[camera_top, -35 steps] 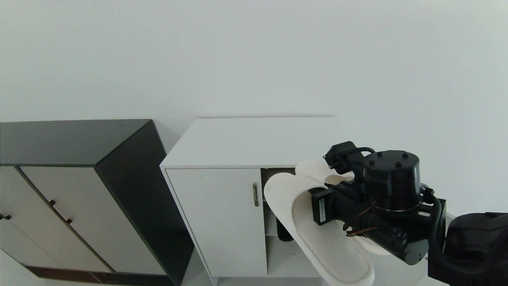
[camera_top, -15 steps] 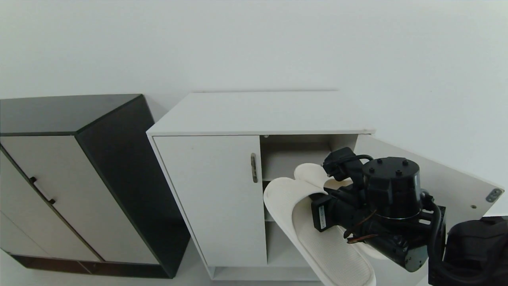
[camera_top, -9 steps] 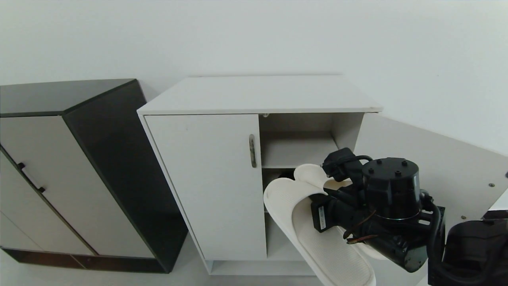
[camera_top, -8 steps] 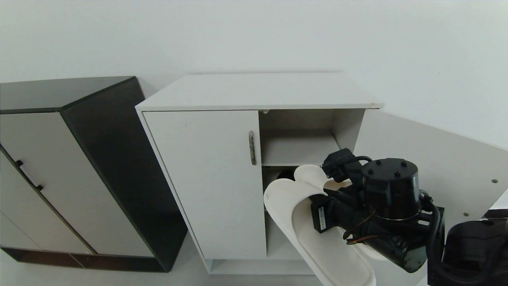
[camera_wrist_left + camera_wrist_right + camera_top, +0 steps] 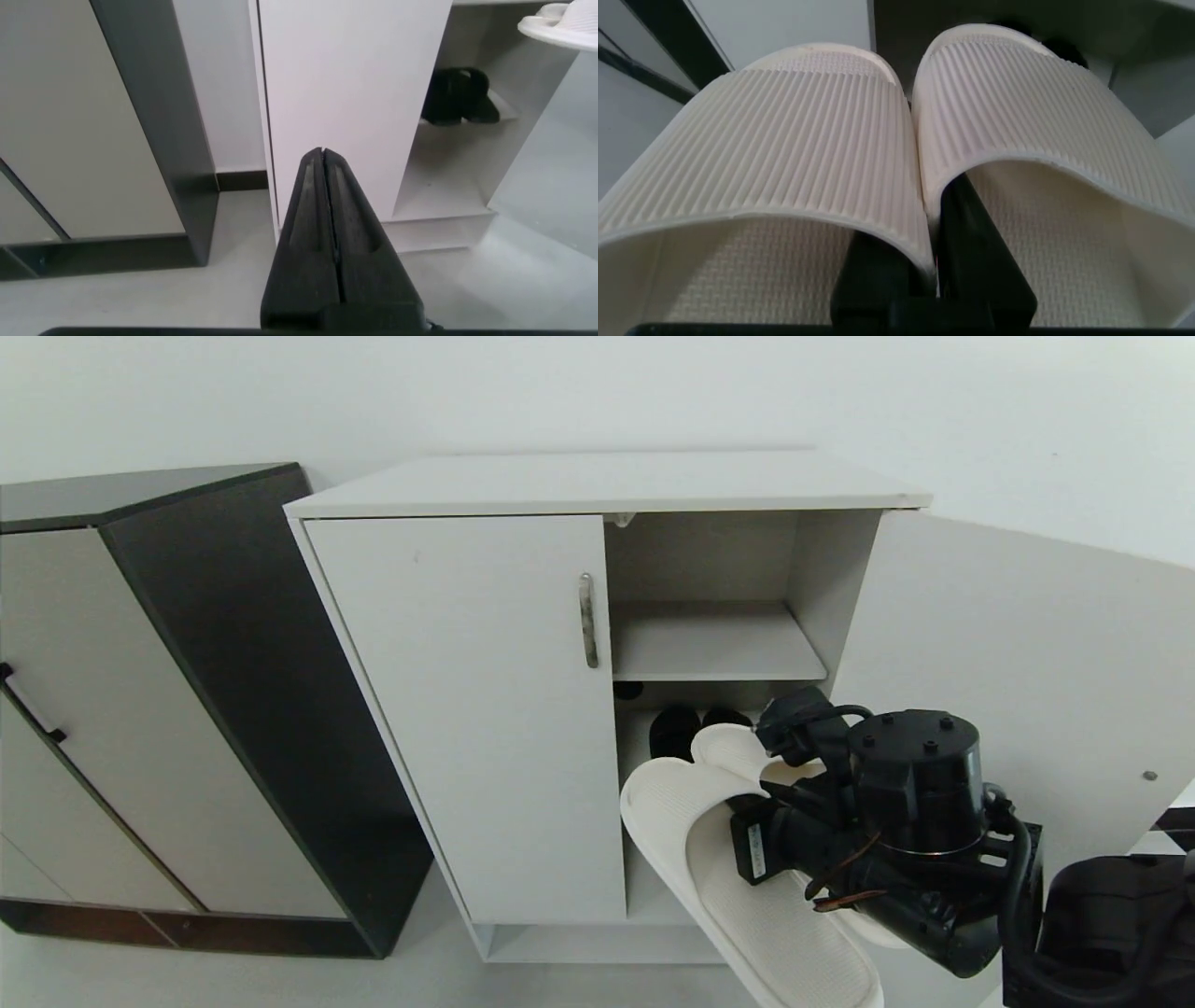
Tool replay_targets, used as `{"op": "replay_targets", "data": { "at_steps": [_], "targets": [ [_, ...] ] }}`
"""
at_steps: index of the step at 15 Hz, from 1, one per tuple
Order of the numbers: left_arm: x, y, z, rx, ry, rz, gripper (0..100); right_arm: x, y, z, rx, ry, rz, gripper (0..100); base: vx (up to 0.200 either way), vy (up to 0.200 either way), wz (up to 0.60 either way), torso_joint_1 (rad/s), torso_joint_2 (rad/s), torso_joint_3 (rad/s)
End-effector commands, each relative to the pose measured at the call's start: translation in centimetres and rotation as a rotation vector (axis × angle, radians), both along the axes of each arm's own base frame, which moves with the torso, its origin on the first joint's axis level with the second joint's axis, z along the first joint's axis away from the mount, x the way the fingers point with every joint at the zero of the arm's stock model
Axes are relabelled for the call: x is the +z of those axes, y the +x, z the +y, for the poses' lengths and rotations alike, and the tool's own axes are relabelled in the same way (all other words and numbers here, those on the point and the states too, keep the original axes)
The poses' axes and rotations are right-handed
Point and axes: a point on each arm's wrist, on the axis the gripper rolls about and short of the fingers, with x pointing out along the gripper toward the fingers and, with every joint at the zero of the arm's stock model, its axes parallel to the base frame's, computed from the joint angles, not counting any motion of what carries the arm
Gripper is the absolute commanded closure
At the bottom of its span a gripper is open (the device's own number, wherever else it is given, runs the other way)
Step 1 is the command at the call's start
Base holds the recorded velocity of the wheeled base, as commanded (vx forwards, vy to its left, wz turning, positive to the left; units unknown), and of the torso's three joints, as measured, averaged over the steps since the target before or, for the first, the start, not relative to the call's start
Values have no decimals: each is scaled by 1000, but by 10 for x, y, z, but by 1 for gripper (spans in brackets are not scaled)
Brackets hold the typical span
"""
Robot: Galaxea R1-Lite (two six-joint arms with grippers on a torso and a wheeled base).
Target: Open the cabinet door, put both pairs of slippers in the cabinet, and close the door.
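The right gripper (image 5: 936, 247) has its fingers clamped on the adjoining inner edges of the white slippers (image 5: 747, 896), held before the cabinet (image 5: 597, 485); its right door (image 5: 1008, 663) stands open; black slippers (image 5: 686, 728) lie inside; the left gripper (image 5: 322, 163) has its fingers pressed together, holding nothing.

Black slippers (image 5: 686, 728) are lying on the cabinet's middle shelf (image 5: 464, 129), just beyond the right hand (image 5: 934, 252).

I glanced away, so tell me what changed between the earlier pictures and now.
The whole upper body lowered, so the white cabinet sits higher in view, showing the black slippers inside. The right hand stays shut on the white slippers; the right door stays open.
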Motion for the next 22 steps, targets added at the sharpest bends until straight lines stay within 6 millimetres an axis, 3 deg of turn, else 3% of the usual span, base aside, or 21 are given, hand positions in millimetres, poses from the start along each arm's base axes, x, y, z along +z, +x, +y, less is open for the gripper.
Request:
{"op": "replay_targets", "data": {
  "at_steps": [1,4,9,12,13,15,17,22],
  "targets": [
    [0,0,0,1,0,0,100,-1,0,1,1,-3,3,100,0,0,0,-36,427,378],
    [0,0,0,1,-1,1,100,-6,2,2,-1,-13,12,100,0,0,0,-27,344,331],
    [0,0,0,2,-15,0,100,-11,7,4,-16,-17,11,100,0,0,0,2,40,31],
    [0,0,0,2,-14,2,100,-8,19,15,-171,-48,-33,100,0,0,0,0,0,0],
    [0,0,0,1,-14,2,100,-1,22,21,-203,-46,-24,100,0,0,0,0,0,0],
    [0,0,0,1,-12,2,100,33,16,31,-239,35,51,100,0,0,0,0,0,0],
    [0,0,0,1,-10,2,100,67,19,37,-427,70,76,100,0,0,0,0,0,0],
    [0,0,0,1,-9,2,100,78,23,38,-427,49,-12,100,0,0,0,0,0,0]
  ]
}}
